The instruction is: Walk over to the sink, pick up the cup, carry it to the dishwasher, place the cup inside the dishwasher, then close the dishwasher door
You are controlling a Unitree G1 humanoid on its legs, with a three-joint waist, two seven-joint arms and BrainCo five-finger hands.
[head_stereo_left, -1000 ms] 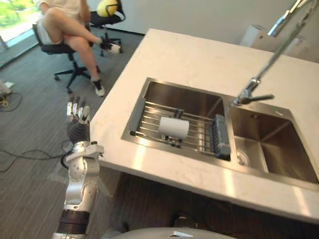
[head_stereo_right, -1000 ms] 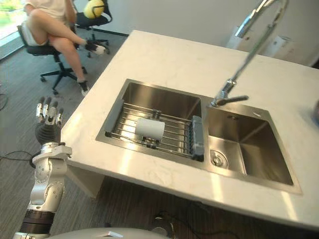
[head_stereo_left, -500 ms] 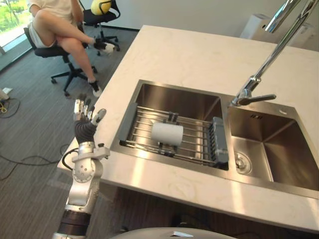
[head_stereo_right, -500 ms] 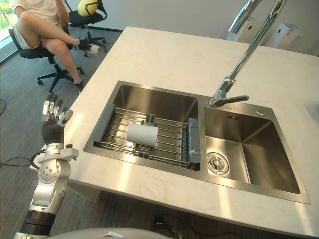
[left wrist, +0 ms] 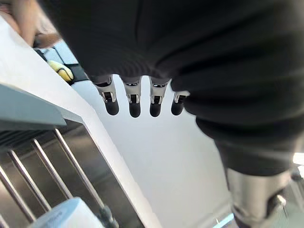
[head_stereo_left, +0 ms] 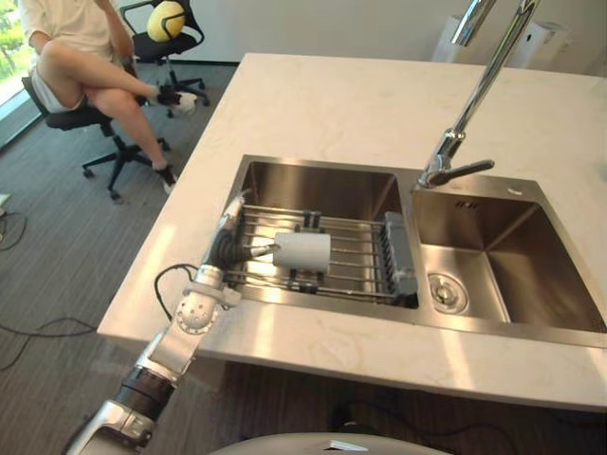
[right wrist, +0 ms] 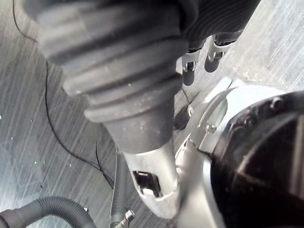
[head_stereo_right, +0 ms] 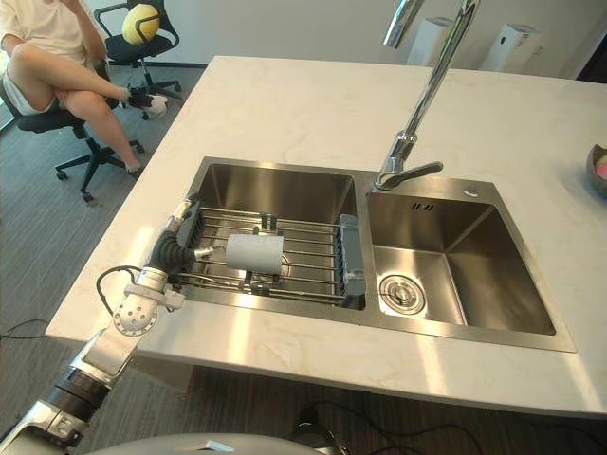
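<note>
Left hand (head_stereo_left: 226,250) has swung from beside the pale desk (head_stereo_left: 332,104) over the steel wire rack (head_stereo_left: 362,258), fingers straight, empty. White cylindrical cup (head_stereo_left: 303,251) lies sideways just to its right, axis pointing at it.

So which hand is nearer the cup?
Left. The left hand is open over the sink rack, right beside the cup; the right hand hangs low over the floor, well away from it.

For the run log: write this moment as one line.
phase: reach | left hand: open, beside cup | cup: on its side on sink rack | right hand: idle
</note>
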